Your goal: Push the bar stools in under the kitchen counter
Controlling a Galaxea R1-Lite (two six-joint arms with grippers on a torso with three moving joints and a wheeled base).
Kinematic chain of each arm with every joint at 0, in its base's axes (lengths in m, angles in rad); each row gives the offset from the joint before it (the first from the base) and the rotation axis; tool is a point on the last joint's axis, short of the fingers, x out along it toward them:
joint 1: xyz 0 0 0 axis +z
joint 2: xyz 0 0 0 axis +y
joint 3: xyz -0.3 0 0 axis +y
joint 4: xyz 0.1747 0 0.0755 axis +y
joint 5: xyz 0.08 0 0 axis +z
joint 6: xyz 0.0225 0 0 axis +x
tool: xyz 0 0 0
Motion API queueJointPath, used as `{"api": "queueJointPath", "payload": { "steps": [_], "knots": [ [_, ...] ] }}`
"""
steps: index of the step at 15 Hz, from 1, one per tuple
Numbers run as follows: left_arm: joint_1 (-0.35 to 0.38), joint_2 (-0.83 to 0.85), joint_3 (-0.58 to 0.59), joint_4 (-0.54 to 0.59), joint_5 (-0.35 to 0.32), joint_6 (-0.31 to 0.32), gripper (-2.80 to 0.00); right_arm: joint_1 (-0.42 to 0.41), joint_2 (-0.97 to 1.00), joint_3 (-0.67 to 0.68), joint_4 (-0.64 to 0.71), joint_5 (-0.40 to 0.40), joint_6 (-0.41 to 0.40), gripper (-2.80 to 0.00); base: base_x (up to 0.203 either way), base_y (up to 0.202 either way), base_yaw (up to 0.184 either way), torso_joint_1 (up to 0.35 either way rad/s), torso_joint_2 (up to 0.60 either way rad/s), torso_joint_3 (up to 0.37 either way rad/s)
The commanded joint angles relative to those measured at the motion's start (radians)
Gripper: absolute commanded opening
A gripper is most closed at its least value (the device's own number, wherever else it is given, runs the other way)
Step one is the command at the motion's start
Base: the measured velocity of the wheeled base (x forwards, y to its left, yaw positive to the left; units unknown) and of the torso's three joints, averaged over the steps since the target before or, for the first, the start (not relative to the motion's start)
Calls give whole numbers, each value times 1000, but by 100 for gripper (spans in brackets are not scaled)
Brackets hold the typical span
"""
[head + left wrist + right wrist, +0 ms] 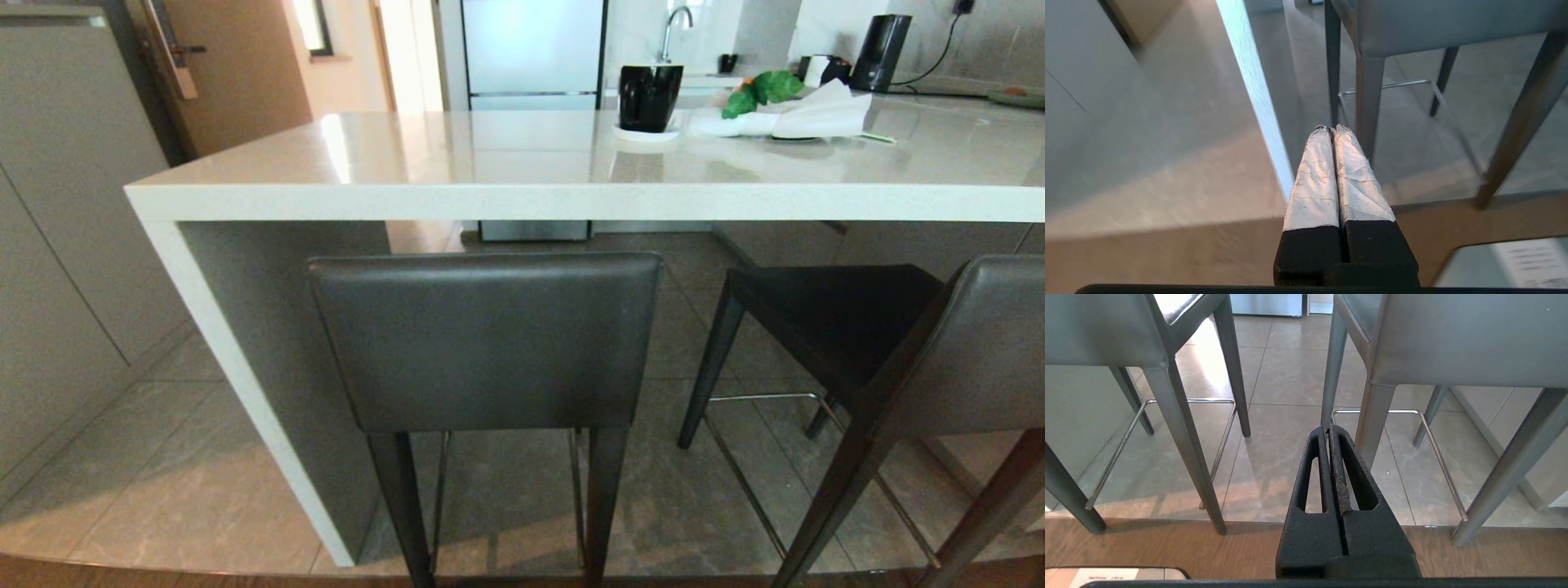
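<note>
Item: two bar stools, matching, dark grey padded backrests, slim dark legs, thin metal footrests.

Left stool (486,343): stands square-on before the robot, backrest facing it, close to the white end leg of the bench (506,200). Backrest top sits just below the bench's thick edge; seat hidden behind the backrest, so how far under it already reaches cannot be told.

Right stool (890,351): turned at an angle, seat partly in the open, backrest swung toward the robot's right; judged the one standing further out.

Left pincer (1331,130): white-wrapped fingers pressed together, holding nothing; low and short of the left stool, whose rear leg (1369,106) lies just ahead of the tips.

Right pincer (1329,430): black fingers closed flat, empty; aimed at the gap between the two stools, right stool's near leg (1374,420) just beside the tips.

Key relation: both stools lie ahead of the pincers, the bench beyond them; the push runs straight forward against the backrests. Left arm nearer the left stool, right arm nearer the right.

Writing: none readable on stools or bench.
</note>
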Motion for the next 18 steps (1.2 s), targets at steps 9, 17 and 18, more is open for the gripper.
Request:
{"api": "queueJointPath", "payload": {
  "steps": [9, 17, 18],
  "knots": [
    [1, 0, 3, -5, 24, -27, -280, 0, 2, -2, 2, 22, -67, -280, 0, 0, 0, 0, 0, 0],
    [1, 0, 6, -3, 32, -81, -280, 0, 2, -2, -2, 9, -15, -280, 0, 0, 0, 0, 0, 0],
    [1, 0, 5, -3, 32, -81, -280, 0, 2, -2, -3, -1, 20, -280, 0, 0, 0, 0, 0, 0]
  ]
}}
